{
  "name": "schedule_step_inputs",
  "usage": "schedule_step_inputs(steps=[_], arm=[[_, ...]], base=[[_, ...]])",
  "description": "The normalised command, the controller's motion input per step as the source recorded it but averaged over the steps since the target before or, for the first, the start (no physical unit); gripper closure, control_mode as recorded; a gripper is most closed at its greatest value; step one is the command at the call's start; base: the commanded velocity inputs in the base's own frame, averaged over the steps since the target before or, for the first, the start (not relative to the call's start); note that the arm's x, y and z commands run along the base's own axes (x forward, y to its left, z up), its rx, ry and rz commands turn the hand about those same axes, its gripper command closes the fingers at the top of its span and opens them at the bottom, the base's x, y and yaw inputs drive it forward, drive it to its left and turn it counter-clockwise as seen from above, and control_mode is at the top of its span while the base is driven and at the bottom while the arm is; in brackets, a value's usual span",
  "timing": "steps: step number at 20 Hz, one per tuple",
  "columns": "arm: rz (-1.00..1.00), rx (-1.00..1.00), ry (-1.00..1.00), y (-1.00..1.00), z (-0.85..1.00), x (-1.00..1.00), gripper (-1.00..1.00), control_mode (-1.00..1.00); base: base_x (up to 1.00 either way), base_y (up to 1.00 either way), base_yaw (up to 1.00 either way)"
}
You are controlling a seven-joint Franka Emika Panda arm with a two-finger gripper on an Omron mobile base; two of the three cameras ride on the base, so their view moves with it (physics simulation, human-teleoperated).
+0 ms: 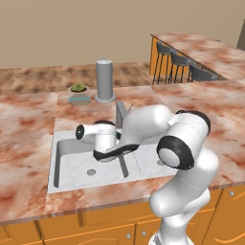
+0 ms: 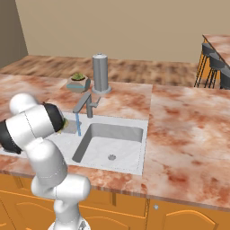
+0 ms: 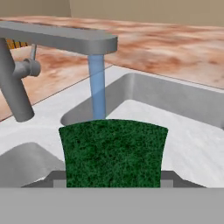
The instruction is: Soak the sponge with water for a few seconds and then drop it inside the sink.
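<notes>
I have the sponge pinched between the closed jaws, held over the sink with its far edge still a little short of the water falling from the faucet. I judge it light, soft and springy, heavier and slicker once soaked, so I keep my hold low across its near edge.

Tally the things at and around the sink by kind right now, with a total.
Sponge: 1, shut in the gripper
Water stream: 1, running
Faucet: 1
Sink: 1, two basins
Potted plant: 1
Grey cylinder: 1, upright behind the faucet
Total: 6
</notes>
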Motion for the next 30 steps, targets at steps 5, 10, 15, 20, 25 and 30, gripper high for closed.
schedule_step_inputs(steps=[5, 10, 15, 20, 25, 30], arm=[[0.04, 0.01, 0.01, 0.47, 0.41, -0.09, 1.00, -1.00], [0.10, 0.12, 0.05, 0.04, 0.39, -0.04, 1.00, -1.00], [0.11, 0.17, 0.07, 0.10, 0.36, -0.13, 1.00, -1.00], [0.12, 0.18, 0.09, 0.19, 0.30, -0.17, 1.00, -1.00], [0.19, 0.21, 0.17, 0.03, 0.11, -0.12, 1.00, -1.00], [0.22, 0.21, 0.21, 0.00, 0.21, 0.00, 1.00, -1.00]], base=[[0.00, 0.00, 0.00], [0.00, 0.00, 0.00], [0.00, 0.00, 0.00], [0.00, 0.00, 0.00], [0.00, 0.00, 0.00], [0.00, 0.00, 0.00]])
